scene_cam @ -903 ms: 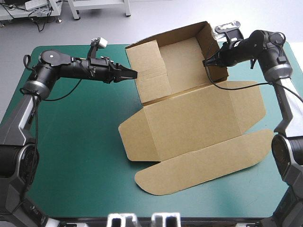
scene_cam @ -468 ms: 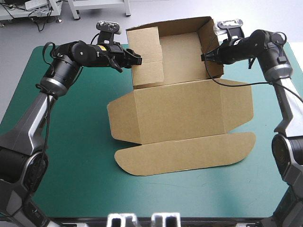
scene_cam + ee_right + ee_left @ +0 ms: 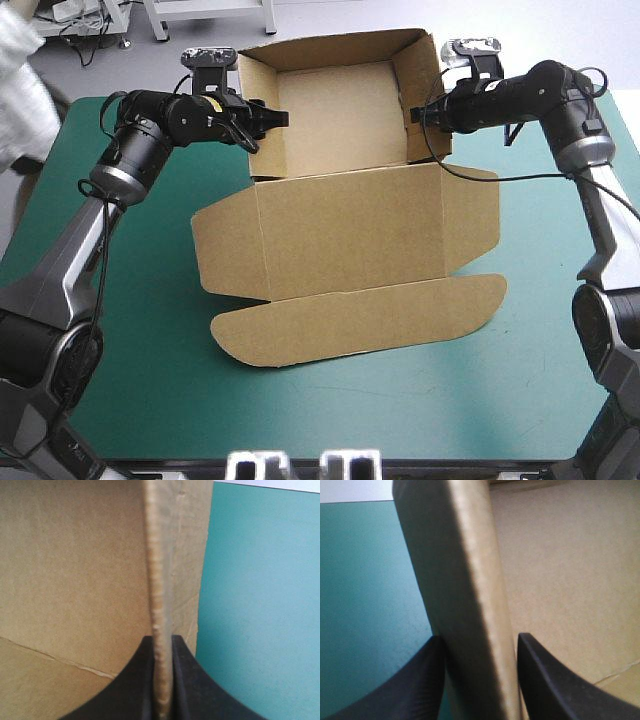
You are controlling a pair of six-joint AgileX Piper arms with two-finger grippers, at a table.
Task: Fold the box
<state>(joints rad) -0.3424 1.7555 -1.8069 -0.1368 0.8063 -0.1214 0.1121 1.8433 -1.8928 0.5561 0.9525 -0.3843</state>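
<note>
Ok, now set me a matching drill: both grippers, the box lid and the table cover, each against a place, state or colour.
Things:
1. left gripper
2. right gripper
3. box lid
4. table cover

Descriptions:
A. teal-green
B. clamped on the box's right wall
C. lying flat, toward the table's near edge
D. open around the box's left wall

Pairs: 1-D, 2-B, 3-C, 4-A

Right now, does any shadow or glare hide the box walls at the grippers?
High view: the box evenly lit, no glare, soft shade inside its tray. Left wrist view: the wall at the left gripper is shaded dark. Right wrist view: the wall edge in the right gripper is well lit.
</note>
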